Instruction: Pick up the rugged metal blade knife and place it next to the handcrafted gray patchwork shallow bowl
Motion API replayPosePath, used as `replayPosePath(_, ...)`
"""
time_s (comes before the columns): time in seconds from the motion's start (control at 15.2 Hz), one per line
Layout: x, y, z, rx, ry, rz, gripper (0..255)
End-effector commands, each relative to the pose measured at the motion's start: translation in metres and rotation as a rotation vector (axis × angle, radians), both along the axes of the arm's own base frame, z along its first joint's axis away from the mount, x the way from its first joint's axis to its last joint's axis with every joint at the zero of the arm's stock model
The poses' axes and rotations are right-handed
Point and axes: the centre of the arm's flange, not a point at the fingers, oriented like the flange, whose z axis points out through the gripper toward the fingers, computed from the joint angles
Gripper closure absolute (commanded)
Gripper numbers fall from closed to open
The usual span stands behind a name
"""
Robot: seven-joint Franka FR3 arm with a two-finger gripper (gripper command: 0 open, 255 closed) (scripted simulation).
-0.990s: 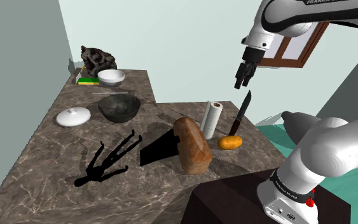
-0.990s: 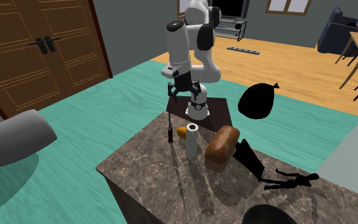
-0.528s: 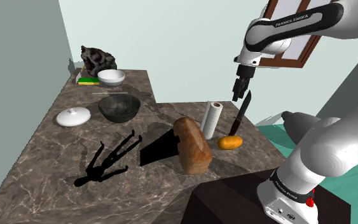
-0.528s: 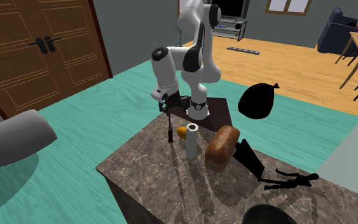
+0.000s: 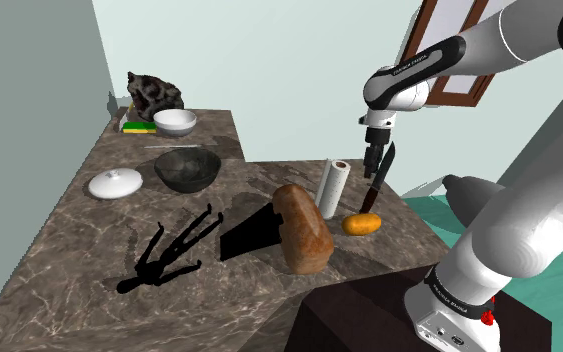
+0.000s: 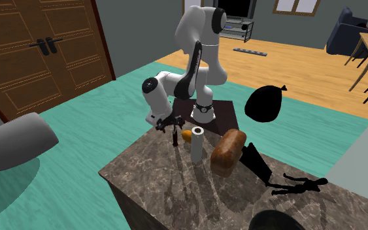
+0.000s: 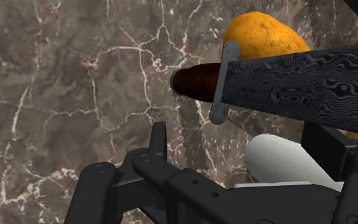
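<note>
Standing blade-up just beside the spread, empty tool (image 7: 241, 137), the knife (image 7: 298, 79), ungripped.

Home kitchen: marble counter (image 5: 69, 260), bread loaf (image 5: 304, 235), paper-towel roll (image 5: 332, 188); wooden doors (image 6: 38, 52) beyond.

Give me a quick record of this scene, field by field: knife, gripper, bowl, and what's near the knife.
knife: standing tilted, tip up, handle down on counter
gripper: open, beside the blade, not gripping
bowl: dark, across the counter from knife
near knife: orange item, white roll
</note>
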Motion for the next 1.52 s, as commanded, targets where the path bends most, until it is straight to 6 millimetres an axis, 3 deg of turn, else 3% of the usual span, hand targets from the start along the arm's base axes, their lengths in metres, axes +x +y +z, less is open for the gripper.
replayPosePath(0.0, 0.001, -0.002, -0.013, 0.003, 0.009, 0.007, 0)
replayPosePath(0.4, -0.009, 0.005, -0.045, 0.003, 0.009, 0.007, 0)
replayPosePath(0.92, -0.009, 0.005, -0.045, 0.003, 0.009, 0.007, 0)
replayPosePath(0.99, -0.009, 0.005, -0.045, 0.003, 0.009, 0.007, 255)
replayPosePath(1.45, -0.009, 0.005, -0.045, 0.003, 0.009, 0.007, 255)
